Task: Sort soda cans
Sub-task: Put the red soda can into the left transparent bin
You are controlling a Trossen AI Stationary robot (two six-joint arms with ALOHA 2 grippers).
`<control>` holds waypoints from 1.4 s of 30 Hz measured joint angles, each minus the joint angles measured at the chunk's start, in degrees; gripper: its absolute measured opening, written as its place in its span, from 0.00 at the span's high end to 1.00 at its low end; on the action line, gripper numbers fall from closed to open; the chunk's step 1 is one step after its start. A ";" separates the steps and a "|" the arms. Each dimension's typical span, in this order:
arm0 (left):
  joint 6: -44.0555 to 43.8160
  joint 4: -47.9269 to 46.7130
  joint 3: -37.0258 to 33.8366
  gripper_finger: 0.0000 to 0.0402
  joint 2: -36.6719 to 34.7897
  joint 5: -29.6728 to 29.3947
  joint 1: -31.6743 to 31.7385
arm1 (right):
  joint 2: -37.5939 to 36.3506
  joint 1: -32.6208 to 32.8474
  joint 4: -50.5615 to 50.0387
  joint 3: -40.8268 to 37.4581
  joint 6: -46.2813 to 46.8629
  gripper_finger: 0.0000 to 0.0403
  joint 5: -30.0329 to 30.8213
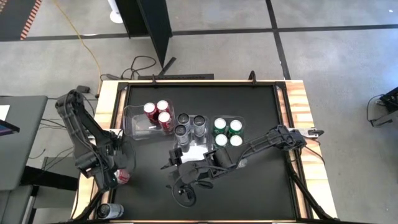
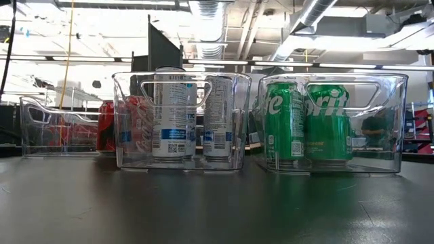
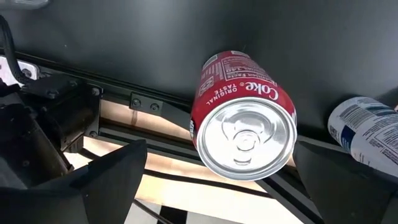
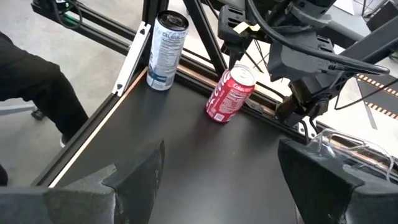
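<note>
Left tool (image 1: 118, 176), jaws apart, hovers at the surface's left edge over the last red can (image 3: 244, 115), which stands upright by the rim; a silver can (image 1: 106, 210) waits at the near-left corner. Next: straddle and clamp the red can. Right tool (image 1: 183, 177), jaws apart, idles mid-surface.

Two dark, jointed arms trailing black cables.

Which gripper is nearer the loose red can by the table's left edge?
Left. The left gripper is open right at the red can; the right gripper is farther off, mid-table, in front of the bins.
</note>
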 joint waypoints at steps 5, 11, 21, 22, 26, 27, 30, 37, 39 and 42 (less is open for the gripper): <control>-0.37 0.00 0.04 0.00 1.07 -0.55 -0.30 | 0.00 0.27 -0.05 0.00 0.00 0.18 0.00; 0.07 -0.08 -0.02 0.00 2.76 -0.92 -0.30 | 0.00 0.76 -0.10 0.00 0.09 0.18 0.00; 0.42 4.10 -1.96 0.00 3.60 -0.97 -0.30 | 0.00 1.36 -0.30 0.02 0.37 0.18 0.00; 0.40 5.21 -3.09 0.00 3.60 -0.80 -0.30 | 0.00 1.38 -0.31 0.01 0.37 0.18 0.00; -0.14 8.73 -7.22 0.00 3.62 0.90 -0.30 | -0.02 1.73 -0.96 0.02 0.42 0.18 0.00; -0.24 9.61 -7.96 0.00 3.59 0.90 -0.30 | -0.02 1.77 -1.18 0.02 0.54 0.18 0.00; 0.96 12.09 -9.67 0.00 3.53 0.32 -0.30 | -0.02 1.93 -1.75 0.02 1.02 0.18 0.00; 2.35 15.71 -12.65 0.04 3.51 -0.79 -0.30 | -0.02 1.87 -1.91 0.02 1.47 0.18 0.00; 2.30 16.75 -13.54 0.08 3.49 0.00 -0.30 | -0.02 1.87 -1.91 0.02 1.79 0.18 0.00; 2.77 17.64 -14.11 0.18 3.49 0.71 -0.30 | -0.02 1.87 -1.93 0.02 1.92 0.18 0.00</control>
